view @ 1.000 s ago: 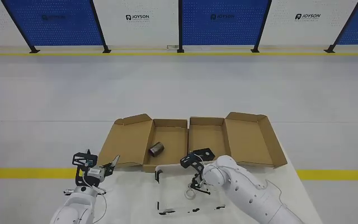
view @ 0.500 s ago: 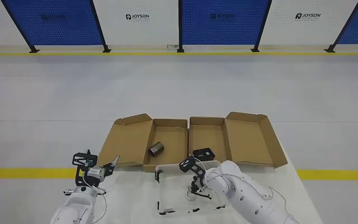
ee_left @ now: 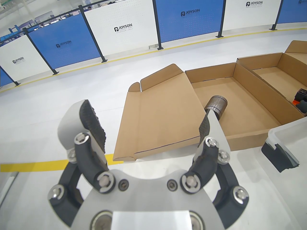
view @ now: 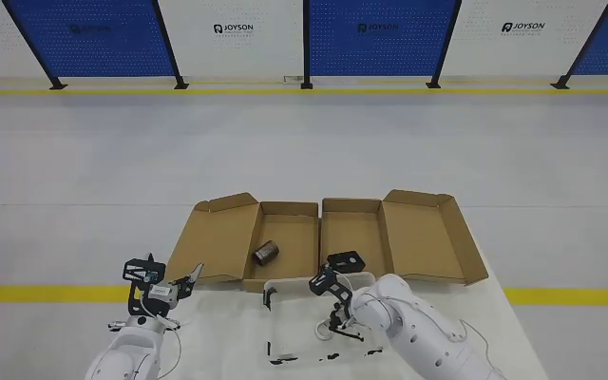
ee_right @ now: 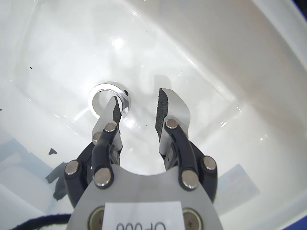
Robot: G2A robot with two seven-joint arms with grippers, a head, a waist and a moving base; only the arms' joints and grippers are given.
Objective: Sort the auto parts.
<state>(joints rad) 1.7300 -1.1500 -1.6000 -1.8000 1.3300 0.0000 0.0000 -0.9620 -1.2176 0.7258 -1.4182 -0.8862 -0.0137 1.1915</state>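
Tool (ee_right: 138, 95) on right arm hangs open over metal ring (ee_right: 108, 85).

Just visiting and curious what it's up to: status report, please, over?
Left gripper open, holding nothing. Right gripper open, down in the white bin, at the silver ring, not gripped yet. Nothing in the way.

You were working in a hall with a pale grey floor (view: 304, 152). Along its far side stood a row of blue panels (view: 380, 38) and white panels (view: 233, 43) between black posts (view: 307, 43), with a yellow line (view: 304, 91) at their feet. A second yellow stripe (view: 57, 294) ran by your white table (view: 223, 328).
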